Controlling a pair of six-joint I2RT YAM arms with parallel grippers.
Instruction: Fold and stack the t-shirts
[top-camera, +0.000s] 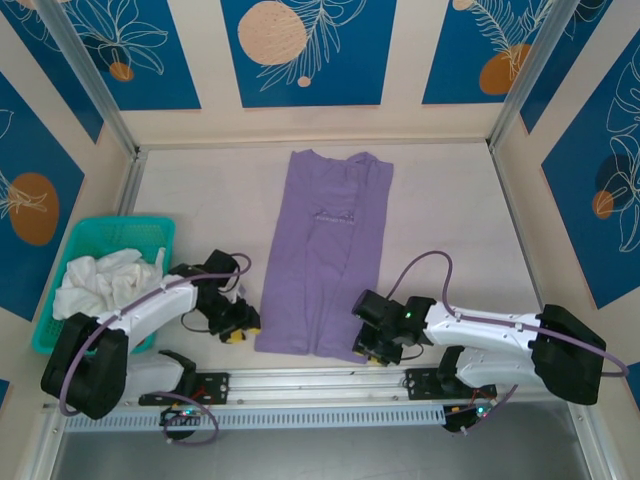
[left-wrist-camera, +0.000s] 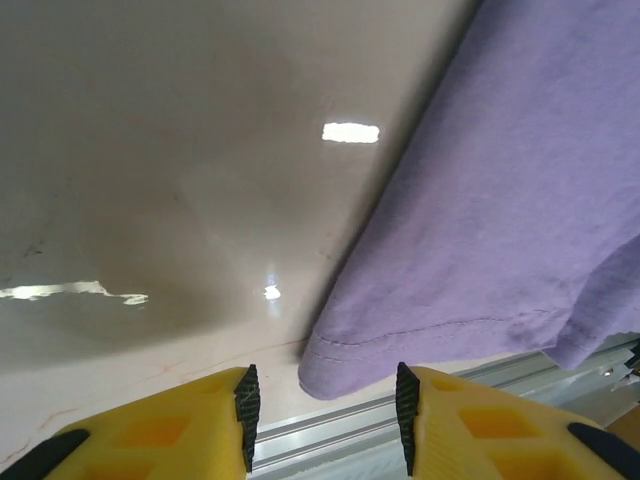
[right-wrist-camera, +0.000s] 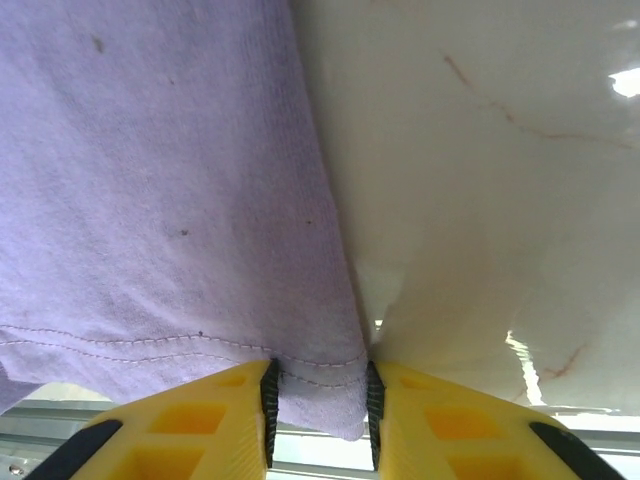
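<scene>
In the middle of the tabletop (top-camera: 200, 200) the lavender t-shirt (top-camera: 330, 260) lies flat as a long narrow strip. Its neck end is toward the far wall and its hem is just short of the metal rail (top-camera: 320, 380) at the near edge. The white t-shirts (top-camera: 100, 280) sit heaped in the teal basket (top-camera: 60, 335), well apart to the left.

The left tool (left-wrist-camera: 322, 405) is low at the near left corner of the hem. Its jaws are partly apart, with the corner just ahead of the gap and not yet gripped. The right tool (right-wrist-camera: 318, 395) is at the near right corner, narrowed so that the stitched hem fills the space between its pads. This looks like a pinch on the cloth.

The step in hand appears to be taking both near corners so the hem can be carried toward the neck, folding the strip in half.

To do it well, the left tool probably needs to move slightly forward so the corner sits well inside the pads before it closes. Each pinch should catch every layer at its corner, or the lower layers will stay behind and the fold will come apart. Both corners should then rise together and travel at the same pace, keeping the hem straight across. They should land square on the shoulder end, and neither should let go before the cloth lies flat.
</scene>
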